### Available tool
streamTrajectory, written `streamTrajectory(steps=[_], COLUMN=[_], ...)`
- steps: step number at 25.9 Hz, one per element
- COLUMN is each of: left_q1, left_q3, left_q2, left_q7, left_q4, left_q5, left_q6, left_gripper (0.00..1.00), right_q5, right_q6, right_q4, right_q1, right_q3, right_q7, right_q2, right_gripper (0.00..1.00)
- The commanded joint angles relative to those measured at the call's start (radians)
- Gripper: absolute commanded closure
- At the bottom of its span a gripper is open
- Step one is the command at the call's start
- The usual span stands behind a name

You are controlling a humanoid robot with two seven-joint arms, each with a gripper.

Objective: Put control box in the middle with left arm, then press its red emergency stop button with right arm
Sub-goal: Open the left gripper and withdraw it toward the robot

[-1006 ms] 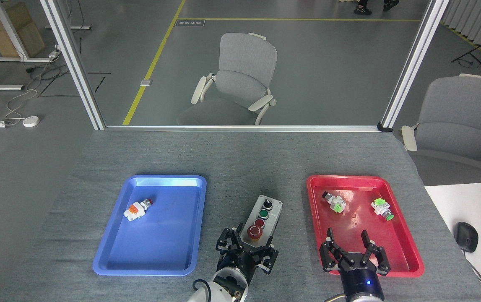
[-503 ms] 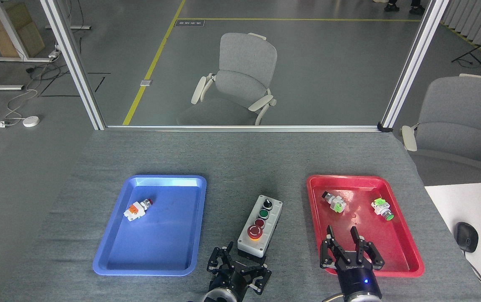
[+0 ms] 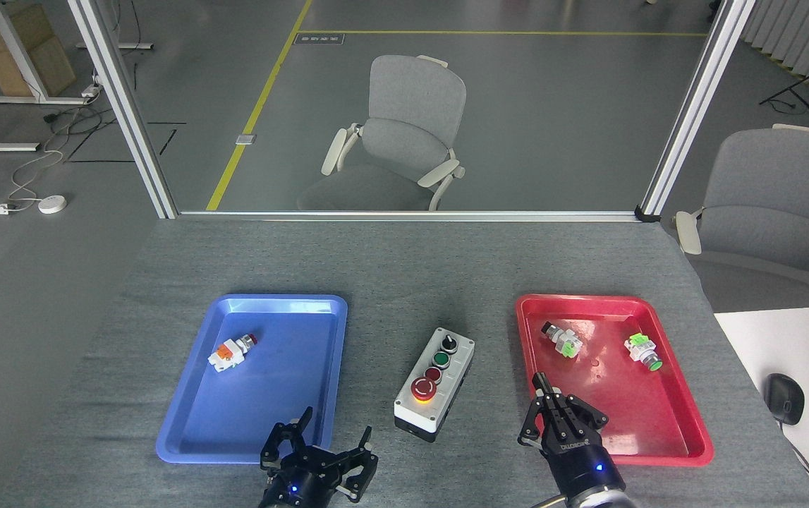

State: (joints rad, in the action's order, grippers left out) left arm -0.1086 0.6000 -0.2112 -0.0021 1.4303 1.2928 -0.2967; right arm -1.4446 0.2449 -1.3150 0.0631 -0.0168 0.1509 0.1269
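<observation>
Your left tool [image 3: 319, 462] has backed off to the lower left since a second ago, fingers spread and holding nothing, and your right tool [image 3: 558, 416] has drawn its fingers together to a point, also empty. The long pale-grey control box with the black base [image 3: 435, 384] now sits free on the bare grey felt counter [image 3: 404, 275] between the blue plastic tray [image 3: 178, 441] and the red plastic tray [image 3: 700, 437]. Its long axis runs away from you, tilted slightly right. The big red mushroom-head emergency stop button [image 3: 424, 389] is at the near end, up and right of your left tool, the nearer one.
</observation>
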Motion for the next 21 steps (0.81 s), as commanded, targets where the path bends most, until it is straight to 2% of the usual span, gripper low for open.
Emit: streamTrajectory(steps=[1,5,11,14,21], left_q1=[0.110,0.193,0.194,0.184,0.184], left_q3=[-0.158,-0.419,-0.683,-0.750,-0.758], left_q2=[-0.053,-0.039,-0.022,-0.020,-0.030], left_q7=[0.005,0.007,0.008,0.013,0.064], left_q4=[0.162,0.240,0.228,0.214,0.182], left_q5=[-0.001,-0.033,-0.230,-0.250,-0.234], left_q6=[0.044,0.152,0.283,0.318,0.314], left_gripper=[0.02,0.01,0.01,0.01,0.02], right_q5=[-0.016,-0.016,-0.016,-0.017,-0.017], right_q6=[0.020,0.013,0.033,0.027,0.027], right_q4=[0.002,0.017,0.051,0.066,0.154], right_q1=[0.018,0.070,0.104,0.119,0.187], right_q3=[-0.034,-0.106,-0.204,-0.241,-0.295], right_q7=[-0.022,-0.065,-0.065,-0.070,-0.083], right_q2=[-0.003,-0.009,-0.013,-0.012,-0.023], right_gripper=[1.00,1.00,1.00,1.00,1.00])
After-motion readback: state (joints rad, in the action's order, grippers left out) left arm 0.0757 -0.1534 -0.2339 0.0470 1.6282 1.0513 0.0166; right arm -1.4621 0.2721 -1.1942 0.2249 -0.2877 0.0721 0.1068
